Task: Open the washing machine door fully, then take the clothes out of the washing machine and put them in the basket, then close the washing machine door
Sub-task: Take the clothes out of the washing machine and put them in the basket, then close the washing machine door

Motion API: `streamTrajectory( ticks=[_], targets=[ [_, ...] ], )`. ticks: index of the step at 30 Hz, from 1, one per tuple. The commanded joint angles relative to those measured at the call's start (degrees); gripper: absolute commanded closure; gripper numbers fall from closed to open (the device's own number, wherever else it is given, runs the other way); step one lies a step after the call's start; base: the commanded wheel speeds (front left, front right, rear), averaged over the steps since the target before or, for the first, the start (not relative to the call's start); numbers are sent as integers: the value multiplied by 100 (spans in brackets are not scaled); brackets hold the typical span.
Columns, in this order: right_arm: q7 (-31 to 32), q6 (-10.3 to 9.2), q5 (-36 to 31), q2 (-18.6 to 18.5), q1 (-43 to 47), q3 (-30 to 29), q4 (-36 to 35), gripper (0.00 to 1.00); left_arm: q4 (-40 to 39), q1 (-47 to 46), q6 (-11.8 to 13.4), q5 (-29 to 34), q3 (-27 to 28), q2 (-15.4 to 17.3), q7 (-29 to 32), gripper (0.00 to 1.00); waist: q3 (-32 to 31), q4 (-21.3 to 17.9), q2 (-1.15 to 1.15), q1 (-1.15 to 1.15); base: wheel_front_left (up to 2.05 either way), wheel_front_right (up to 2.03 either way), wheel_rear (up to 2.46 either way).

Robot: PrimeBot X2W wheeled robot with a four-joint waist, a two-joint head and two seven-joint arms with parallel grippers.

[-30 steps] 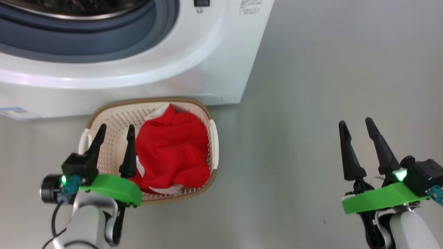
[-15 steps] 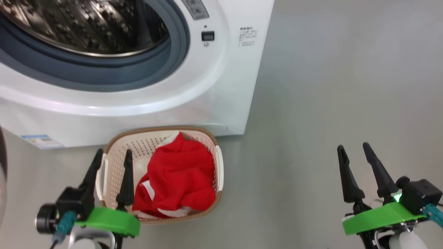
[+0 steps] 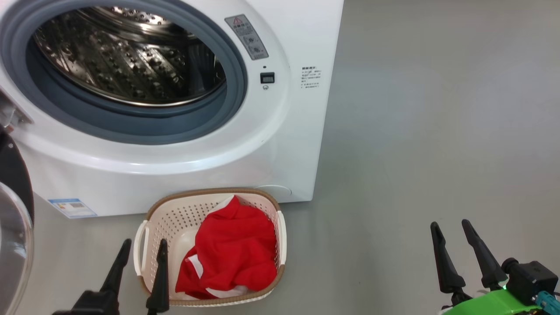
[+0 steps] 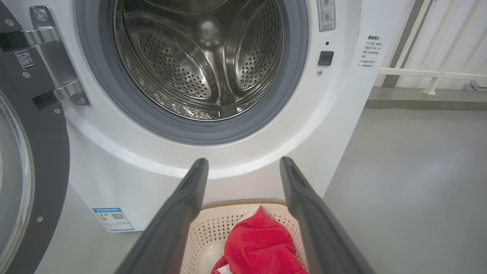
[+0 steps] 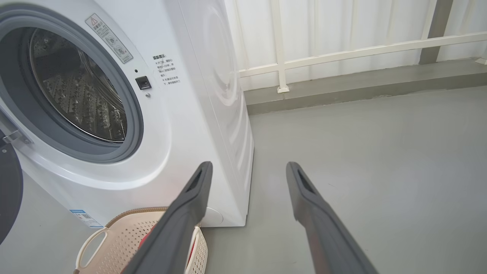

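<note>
Head view: the large white front-loading washing machine is taken as landmark. Its big round door with glossy black ring and bulging clear glass window is seen swung open at the machine's left edge. The small cream perforated plastic basket with brown rim stands on the floor just before the machine's base, and the bright red soft garments with white trim lie inside it. The left gripper hangs at the basket's left side and the right gripper well right of the machine, both with jaws spread and nothing held. A grey sticker with a red warning triangle and a small blue label are noted on the machine's front, their text unreadable. Left wrist view: the perforated steel drum appears empty. A QR-code sticker is seen on the door beside the metal hinge. Right wrist view: the black printed notice is too small to read, and no brand is made out. Judgement: the door is rigid, fairly heavy and slippery on its ring; it is best pushed at the ring's free edge, away from the glass.
</note>
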Motion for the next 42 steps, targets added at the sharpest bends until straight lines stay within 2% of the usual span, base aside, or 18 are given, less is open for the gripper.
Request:
streamTrajectory(
  ticks=[1, 13, 33, 42],
  targets=[
    [-37, 37, -36, -86, 8, 110, -134, 0, -228, 55, 73, 5, 217, 96, -28, 0, -111, 1, 0, 0, 0, 0, 0],
    [-37, 37, -21, -87, 284, 13, -204, 0, -590, 618, 214, -72, 289, 96, -28, 0, -217, -21, 0, 0, 0, 0, 0],
    [-37, 37, -43, -76, 258, 9, -218, 0, -665, 562, 220, -62, 279, 96, -28, 0, -169, -31, 0, 0, -1, 1, 0],
    [-37, 37, -42, -63, 227, 0, -211, 0, -633, 503, 244, -43, 294, 96, -28, 0, -142, -20, 0, 0, -88, 88, 0]
  ],
)
